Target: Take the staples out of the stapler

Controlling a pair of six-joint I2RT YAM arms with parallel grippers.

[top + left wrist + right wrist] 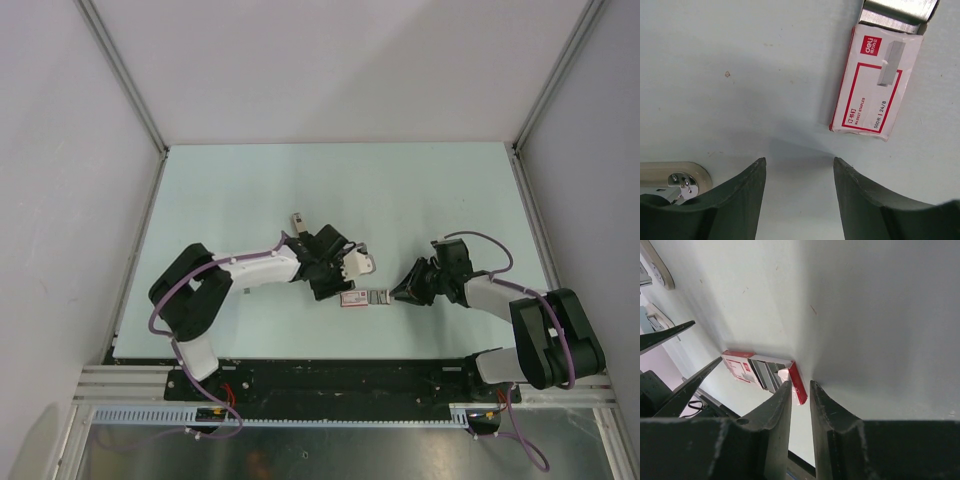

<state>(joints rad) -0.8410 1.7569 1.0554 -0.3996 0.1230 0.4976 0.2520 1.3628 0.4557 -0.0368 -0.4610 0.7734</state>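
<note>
The left gripper [799, 160] stands open. Its two matte dark wedge-shaped fingers [740, 200] are spread wide with only the smooth pale blue-green table [740, 75] between them.

The one stapler [363, 262] lies just outside that gripper. Its rounded, pale glossy end, with a shiny chrome rivet, shows beside the finger on the left of the wrist view.

Ahead of the fingertips, and a little to the other side, lies one flat cardboard box [875, 85]. It is white with red borders and reads "deli", "STAPLES", "500" and "24/8" beside a printed staple strip. Ribbed silvery staples [895, 12] show at its open far end.

The right gripper [801, 383] has its two fingers a narrow slit apart at the box's red flap [797, 375]. I cannot tell whether it is pinching the flap.
</note>
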